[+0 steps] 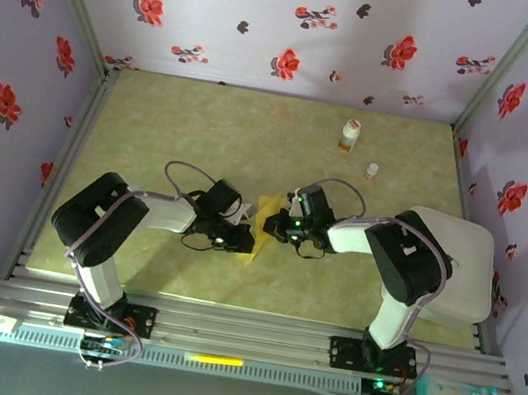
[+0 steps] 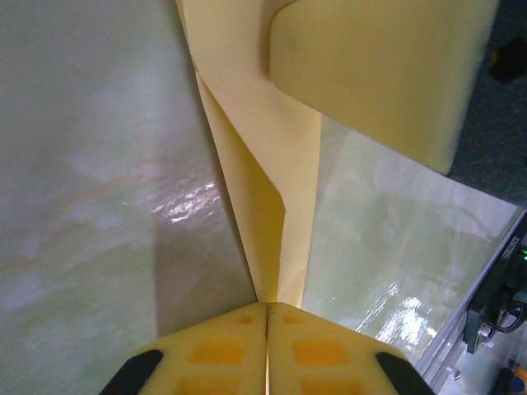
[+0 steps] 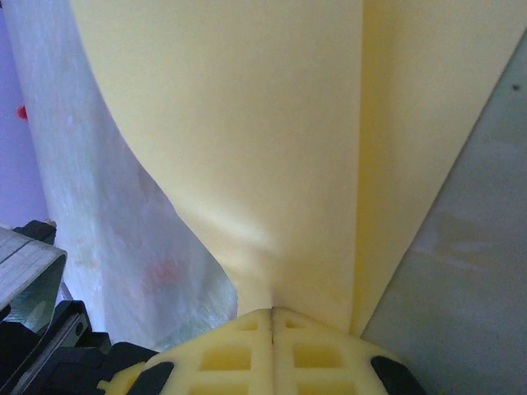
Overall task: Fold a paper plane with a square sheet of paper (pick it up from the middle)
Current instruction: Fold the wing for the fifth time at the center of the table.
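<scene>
The square sheet of paper [image 1: 268, 208], mustard yellow and folded into a narrow creased shape, is held on the table between both grippers near the middle of the table. My left gripper [image 1: 244, 241] is shut on its lower end; in the left wrist view the folded paper [image 2: 265, 206] runs up from the closed pads [image 2: 268, 306] to a pad of the right gripper [image 2: 379, 66]. My right gripper [image 1: 278, 224] is shut on the paper's other side. In the right wrist view the sheet [image 3: 263, 140] fans out from the closed pads [image 3: 273, 311].
A small white-and-orange bottle [image 1: 349, 135] stands at the back right of the green tabletop [image 1: 205, 127], with a smaller white cap-like item [image 1: 372, 171] near it. A white cover [image 1: 464, 272] lies at the right edge. Floral walls [image 1: 22, 66] close in the sides.
</scene>
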